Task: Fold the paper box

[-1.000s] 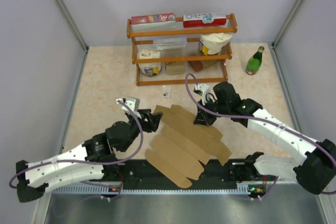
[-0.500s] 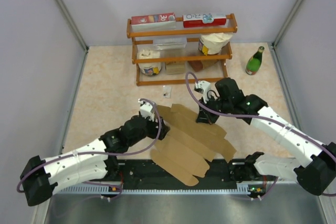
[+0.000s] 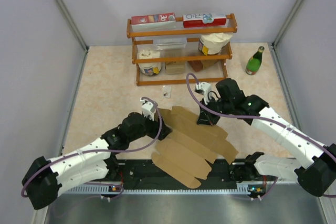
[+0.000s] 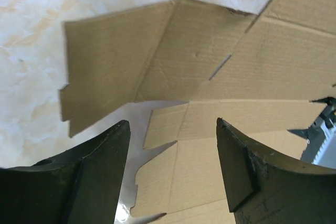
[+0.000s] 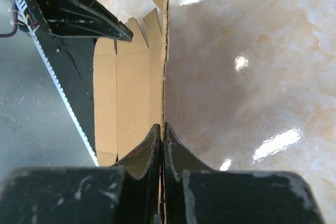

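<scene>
The paper box [image 3: 191,137] is a flat brown die-cut cardboard sheet with flaps and creases, lying aslant from the table's middle over the near edge. My right gripper [image 3: 205,119] is shut on the sheet's far edge; in the right wrist view the gripper [image 5: 162,129] pinches the thin cardboard edge [image 5: 164,51] seen end-on. My left gripper [image 3: 160,127] is open at the sheet's left side. In the left wrist view the gripper [image 4: 173,129] hovers above the box's flaps [image 4: 173,77], its fingers apart and empty.
A wooden rack [image 3: 181,51] at the back holds red-and-white cartons [image 3: 205,20], tubs and a bag. A green bottle [image 3: 254,61] stands at the back right. A small dark item [image 3: 167,93] lies in front of the rack. Grey walls enclose the table.
My left arm has moved down and slightly right, bringing its gripper onto the sheet's left edge. The sheet has shifted slightly right. My right gripper keeps its hold.
</scene>
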{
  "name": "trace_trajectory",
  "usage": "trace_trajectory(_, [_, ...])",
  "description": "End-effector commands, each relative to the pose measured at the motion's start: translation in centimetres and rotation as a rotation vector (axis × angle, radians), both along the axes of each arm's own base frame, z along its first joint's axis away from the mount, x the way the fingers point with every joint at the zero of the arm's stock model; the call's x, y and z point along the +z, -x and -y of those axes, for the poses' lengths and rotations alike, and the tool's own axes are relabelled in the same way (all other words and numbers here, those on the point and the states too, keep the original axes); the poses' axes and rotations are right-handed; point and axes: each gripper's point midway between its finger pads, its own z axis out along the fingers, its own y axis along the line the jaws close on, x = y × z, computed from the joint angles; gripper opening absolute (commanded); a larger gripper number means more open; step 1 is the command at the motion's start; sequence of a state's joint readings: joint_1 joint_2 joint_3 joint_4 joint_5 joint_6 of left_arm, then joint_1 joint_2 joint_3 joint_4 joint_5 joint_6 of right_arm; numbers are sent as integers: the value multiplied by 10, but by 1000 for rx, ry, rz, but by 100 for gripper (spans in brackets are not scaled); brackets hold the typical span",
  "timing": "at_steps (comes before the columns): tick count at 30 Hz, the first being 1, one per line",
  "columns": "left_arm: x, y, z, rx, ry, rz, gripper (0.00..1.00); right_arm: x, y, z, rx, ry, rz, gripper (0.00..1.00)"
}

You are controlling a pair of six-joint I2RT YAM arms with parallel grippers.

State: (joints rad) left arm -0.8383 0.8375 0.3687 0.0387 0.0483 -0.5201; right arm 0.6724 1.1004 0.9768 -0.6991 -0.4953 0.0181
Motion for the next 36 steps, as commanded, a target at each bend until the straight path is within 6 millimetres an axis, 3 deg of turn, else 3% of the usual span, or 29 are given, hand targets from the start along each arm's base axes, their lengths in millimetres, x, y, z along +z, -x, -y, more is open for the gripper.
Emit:
trace_trajectory(1, [10, 8, 19, -120, 65, 32, 70, 28, -1, -9, 36, -64, 65, 0])
trace_trajectory(17, [-13, 8, 21, -164, -29, -8, 63, 30, -1, -10, 39, -68, 65, 0])
trace_trajectory(23, [-9, 7, 20, -160, -31, 16, 62, 29, 0, -10, 42, -70, 62, 0])
trace_trajectory(36, [-1, 10, 34, -193, -31, 15, 44, 29, -2, -10, 28, -73, 61, 0])
